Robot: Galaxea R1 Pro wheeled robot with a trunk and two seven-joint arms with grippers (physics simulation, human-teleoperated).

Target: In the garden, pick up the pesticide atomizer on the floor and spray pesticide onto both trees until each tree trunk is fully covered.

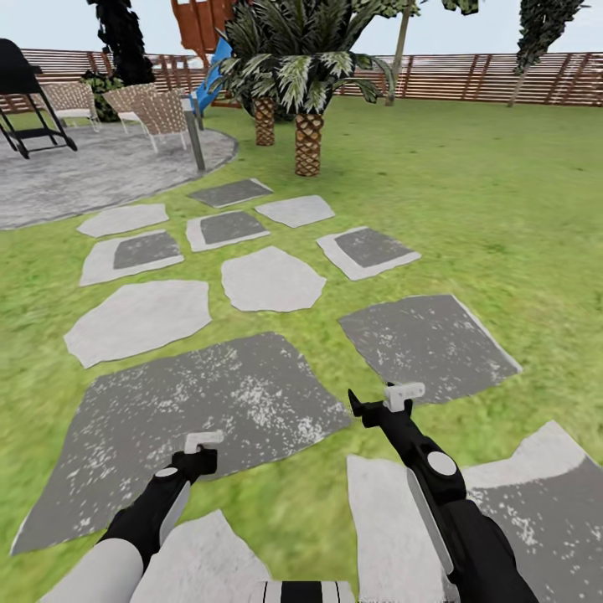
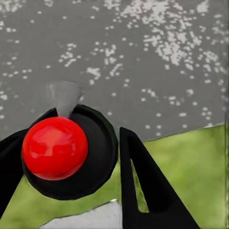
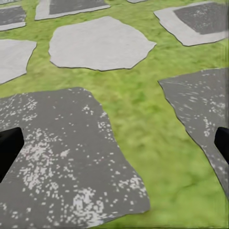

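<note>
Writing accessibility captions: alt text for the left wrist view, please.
The left gripper is closed around a dark bottle with a round red top, seen from above. Beneath lie a speckled grey paving slab and a strip of green grass.

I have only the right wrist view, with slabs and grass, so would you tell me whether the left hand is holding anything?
Observer: Yes. In the left wrist view the atomizer sits between the left hand's fingers, its red top facing the camera.
Operator: Thank you. What lies ahead of the robot?
Observer: In the head view, two short palms stand on the lawn beyond the slabs, with the fence behind them.
</note>
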